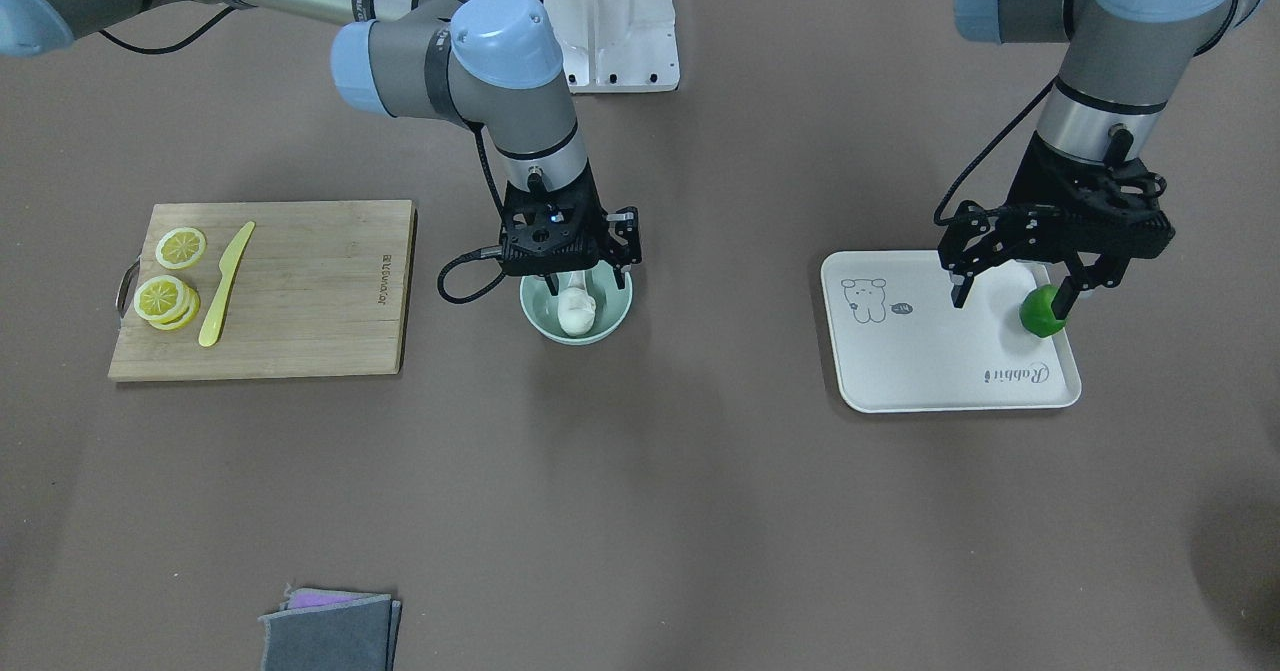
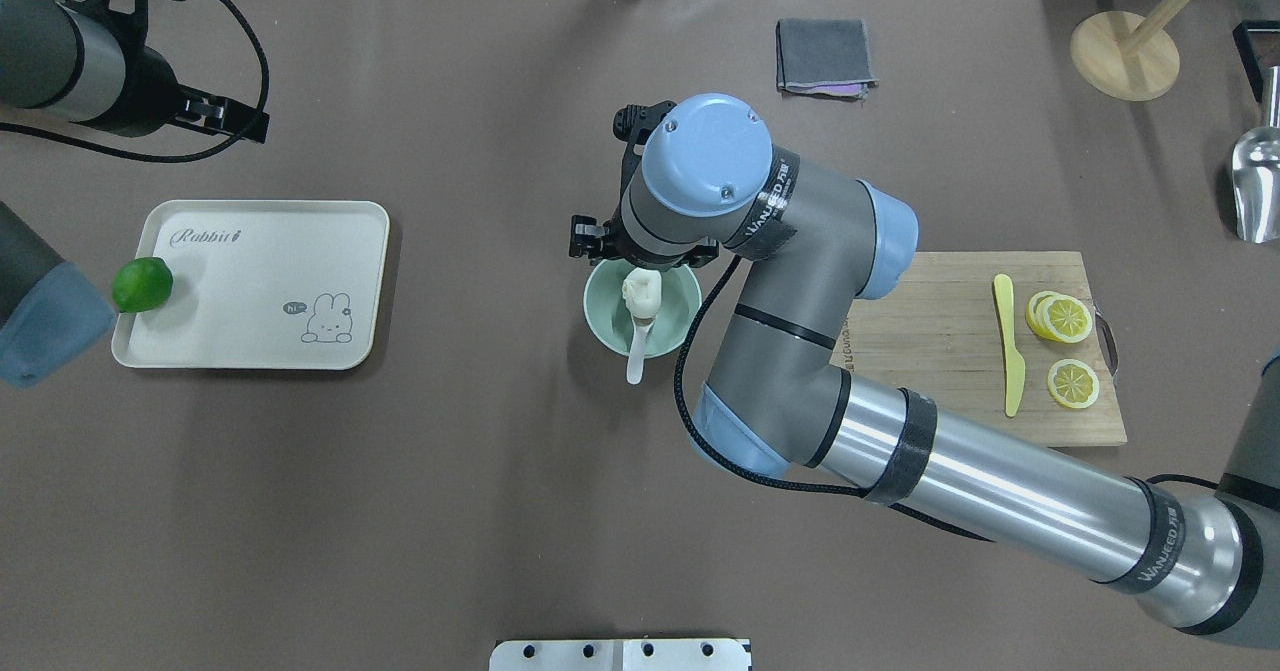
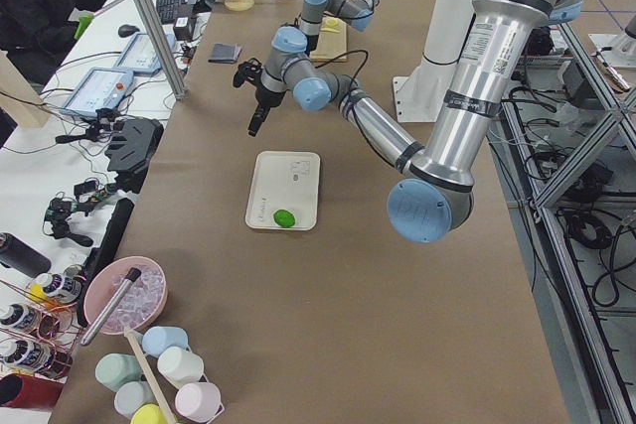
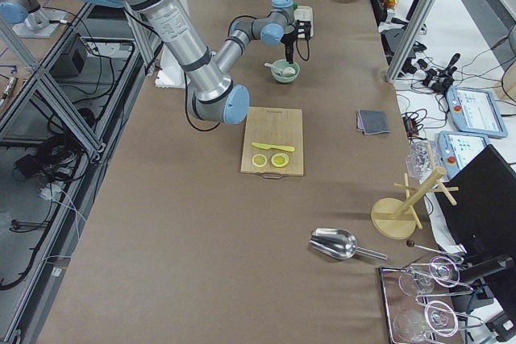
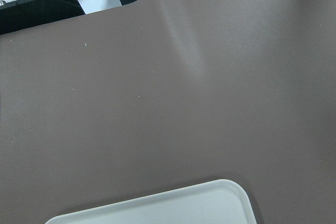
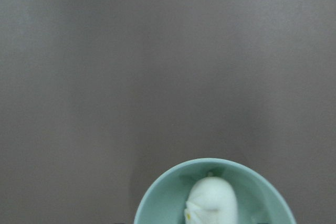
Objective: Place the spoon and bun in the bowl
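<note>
The pale mint-green bowl point(image 2: 606, 323) stands mid-table, also seen in the front view point(image 1: 617, 319). The white pleated bun point(image 2: 641, 291) lies inside it. The white spoon point(image 2: 636, 349) rests in the bowl beside the bun, its handle sticking out over the rim on the robot's side. My right gripper point(image 1: 585, 276) hangs open and empty just above the bowl; its wrist view shows the bowl rim point(image 6: 157, 192) and the bun point(image 6: 212, 200) below. My left gripper point(image 1: 1010, 296) is open and empty above the beige tray point(image 1: 920, 361).
A green lime point(image 1: 1040, 313) lies at the tray's edge well below the left fingers. A wooden board point(image 1: 310, 301) holds lemon slices point(image 1: 166, 299) and a yellow knife point(image 1: 225, 286). A grey cloth point(image 1: 330, 631), a wooden stand point(image 2: 1125, 51) and a metal scoop point(image 2: 1258, 181) lie far off.
</note>
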